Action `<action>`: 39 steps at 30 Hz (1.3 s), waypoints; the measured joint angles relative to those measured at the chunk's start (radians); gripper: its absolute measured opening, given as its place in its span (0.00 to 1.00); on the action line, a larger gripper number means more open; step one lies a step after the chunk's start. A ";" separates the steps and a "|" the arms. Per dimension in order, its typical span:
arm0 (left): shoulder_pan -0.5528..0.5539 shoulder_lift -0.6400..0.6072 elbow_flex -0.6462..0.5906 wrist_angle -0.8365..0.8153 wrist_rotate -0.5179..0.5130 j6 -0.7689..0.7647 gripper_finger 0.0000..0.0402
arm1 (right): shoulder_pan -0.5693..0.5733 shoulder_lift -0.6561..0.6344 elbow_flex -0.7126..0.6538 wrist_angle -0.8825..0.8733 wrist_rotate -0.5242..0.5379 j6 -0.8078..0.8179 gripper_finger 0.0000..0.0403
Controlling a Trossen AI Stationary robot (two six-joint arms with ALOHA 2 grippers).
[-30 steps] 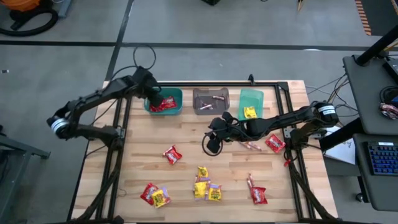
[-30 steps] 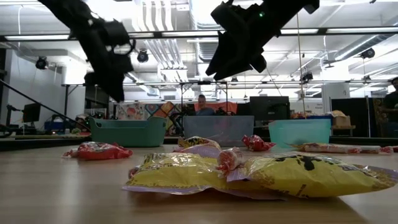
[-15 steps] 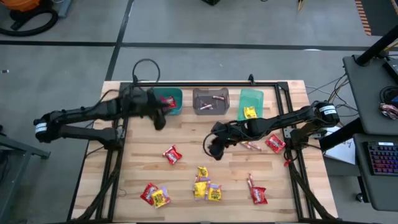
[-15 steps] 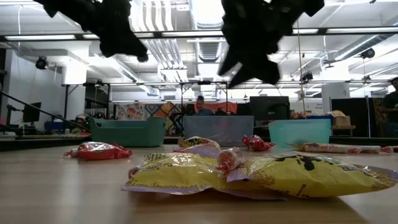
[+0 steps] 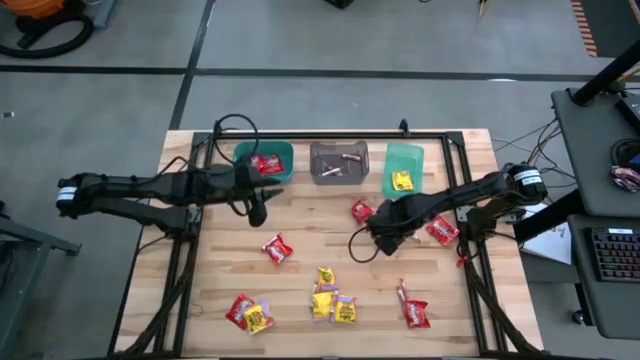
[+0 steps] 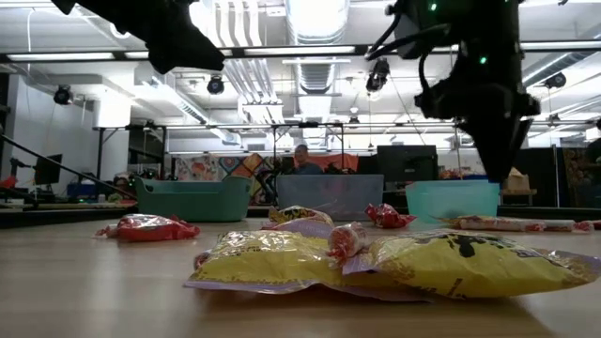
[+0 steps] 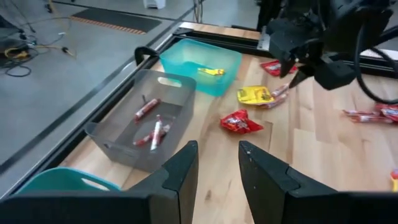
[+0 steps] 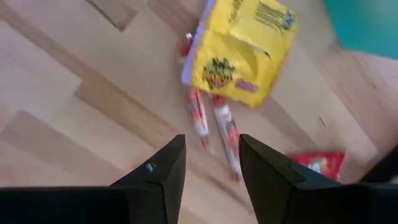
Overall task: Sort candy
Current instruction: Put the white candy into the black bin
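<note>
Pulling back from the teal bin, the left gripper now hangs over the bare worktop just in front of that bin, where a second ago it was over the red packets inside. Its wrist view shows the fingers a narrow gap apart with nothing between them. So its last delivery looks finished, and it is free for another pick.

The right gripper has swung away from the middle of the worktop toward the green bin's side. That uncovers a loose red packet lying in front of the grey bin. The gripper now hovers, fingers spread and empty, above two thin pinkish sticks that lie side by side. Their far ends are tucked under a yellow packet. This reads as lining up for a stick, which would probably go to the grey bin, where other sticks already lie. The overlapping yellow packet may get dragged along.

Much candy is still unsorted:
- another red packet sits just beyond the right gripper;
- one red packet lies alone nearer the left arm;
- mixed clusters lie along the near edge.

The sorting seems roughly half done at best.
</note>
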 joint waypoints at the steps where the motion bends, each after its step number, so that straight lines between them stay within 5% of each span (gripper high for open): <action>1: 0.000 0.000 0.000 0.000 -0.005 0.000 0.25 | -0.008 0.000 -0.014 0.028 0.000 -0.011 0.34; 10: 0.000 0.000 0.000 0.000 -0.006 0.001 0.25 | -0.052 0.001 -0.122 0.197 -0.028 -0.059 0.34; 29: 0.001 0.003 -0.003 0.000 -0.015 0.002 0.25 | -0.035 0.120 -0.134 0.261 -0.078 -0.085 0.33; 39: 0.001 0.008 -0.004 -0.001 -0.016 0.002 0.25 | -0.036 0.118 -0.133 0.262 -0.081 -0.095 0.06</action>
